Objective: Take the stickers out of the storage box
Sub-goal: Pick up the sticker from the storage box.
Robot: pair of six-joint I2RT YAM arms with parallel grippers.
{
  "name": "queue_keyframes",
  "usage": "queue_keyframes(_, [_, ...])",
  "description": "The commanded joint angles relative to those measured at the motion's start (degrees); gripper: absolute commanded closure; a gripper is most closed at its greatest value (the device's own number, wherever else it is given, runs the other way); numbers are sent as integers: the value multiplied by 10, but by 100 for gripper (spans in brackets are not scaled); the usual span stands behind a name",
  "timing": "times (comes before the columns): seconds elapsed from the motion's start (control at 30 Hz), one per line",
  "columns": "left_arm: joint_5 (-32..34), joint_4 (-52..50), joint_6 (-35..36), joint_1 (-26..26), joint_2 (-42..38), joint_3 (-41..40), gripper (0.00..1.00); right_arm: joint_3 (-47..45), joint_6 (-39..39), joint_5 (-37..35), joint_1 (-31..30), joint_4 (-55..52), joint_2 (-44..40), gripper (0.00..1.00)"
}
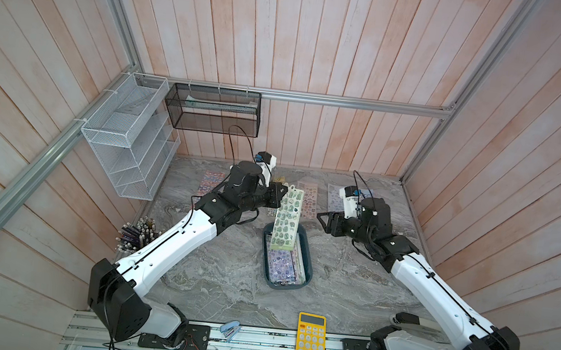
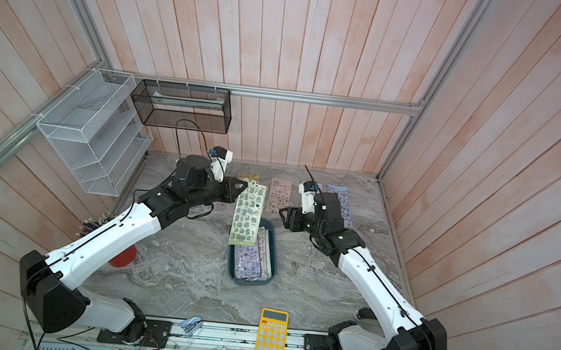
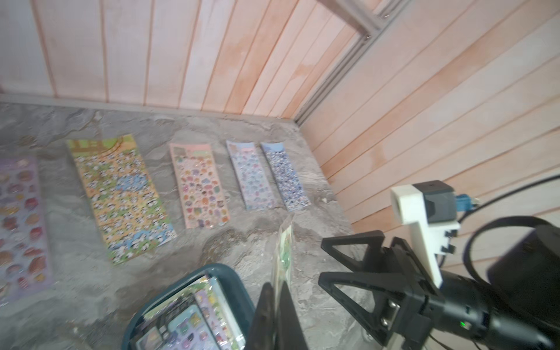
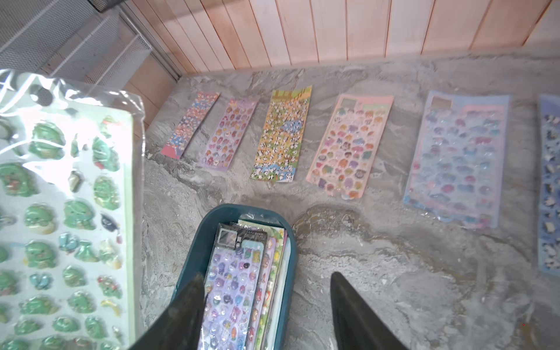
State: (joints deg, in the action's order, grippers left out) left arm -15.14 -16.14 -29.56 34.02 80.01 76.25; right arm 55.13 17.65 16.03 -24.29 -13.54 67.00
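The stickers (image 1: 281,266) left in the storage box (image 1: 309,262) lay just below your left tool (image 1: 282,194), which pinched a green sheet (image 1: 286,224) by its top to lift it clear. Your right tool (image 1: 322,222) stood wide and empty beside it.

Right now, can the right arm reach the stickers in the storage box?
Probably yes: the right gripper stands open, empty, beside the storage box; the left gripper's green sheet overhangs only its far end.

In the right wrist view the green sticker sheet (image 4: 60,212) runs off the picture's edge, the storage box (image 4: 194,242) is cut off at one end, and the lower stickers (image 4: 274,251) in it show only thin edges beside the lilac top sheet (image 4: 233,288).
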Motion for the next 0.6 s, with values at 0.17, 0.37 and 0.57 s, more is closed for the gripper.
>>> queue_keyframes(0.17, [-194,151,-35,-23,-13,-30,100,-21,-14,200,46,60,-34,33])
queue_keyframes(0.37, [-210,211,-94,-41,-9,-48,100,-50,56,292,46,159,-45,42])
queue_keyframes(0.57, [-213,251,-128,-51,-2,-58,100,-97,120,341,42,250,-62,50])
